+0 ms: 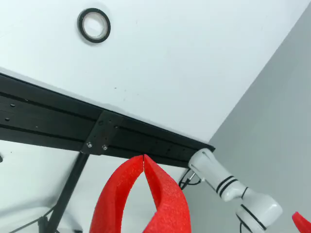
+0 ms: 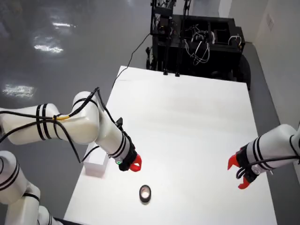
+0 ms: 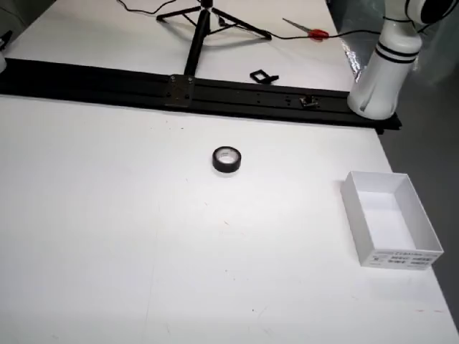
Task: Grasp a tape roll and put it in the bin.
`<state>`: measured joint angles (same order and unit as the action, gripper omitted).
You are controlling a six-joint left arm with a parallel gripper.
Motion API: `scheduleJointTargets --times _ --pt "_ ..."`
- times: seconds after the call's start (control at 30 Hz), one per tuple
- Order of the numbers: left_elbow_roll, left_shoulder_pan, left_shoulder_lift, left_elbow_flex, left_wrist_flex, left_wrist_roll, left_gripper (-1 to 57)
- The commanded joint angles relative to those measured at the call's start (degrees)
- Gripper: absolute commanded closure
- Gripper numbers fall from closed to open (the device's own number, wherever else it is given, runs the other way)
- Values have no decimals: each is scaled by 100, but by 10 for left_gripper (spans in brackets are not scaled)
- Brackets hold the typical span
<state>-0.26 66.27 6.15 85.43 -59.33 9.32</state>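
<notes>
A black tape roll (image 2: 145,193) lies flat on the white table near its front edge; it also shows in the side view (image 3: 227,159) and at the top left of the wrist view (image 1: 94,25). My gripper (image 2: 135,164) with red fingers hangs above the table, a short way up and left of the roll, and holds nothing. In the wrist view its fingertips meet at a point (image 1: 144,160), so it is shut. The white open bin (image 2: 96,165) stands at the table's left edge, just left of the gripper; the side view shows its wall (image 3: 401,256) and nothing inside.
A second white arm with an open red gripper (image 2: 239,174) stands at the right table edge. A black rail (image 3: 215,92) runs along one table edge with an arm base (image 3: 376,86) at its end. A tripod and scissors lie beyond the rail.
</notes>
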Motion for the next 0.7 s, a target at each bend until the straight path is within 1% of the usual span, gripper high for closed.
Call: scheduleJointTargets --times 0.03,0.4,0.53,0.7 --pt "0 114 0 0 290 281 569" --pt "0 123 0 0 352 387 569" --pt "0 88 9 0 519 642 569" --pt "0 -79 220 0 607 1274 569"
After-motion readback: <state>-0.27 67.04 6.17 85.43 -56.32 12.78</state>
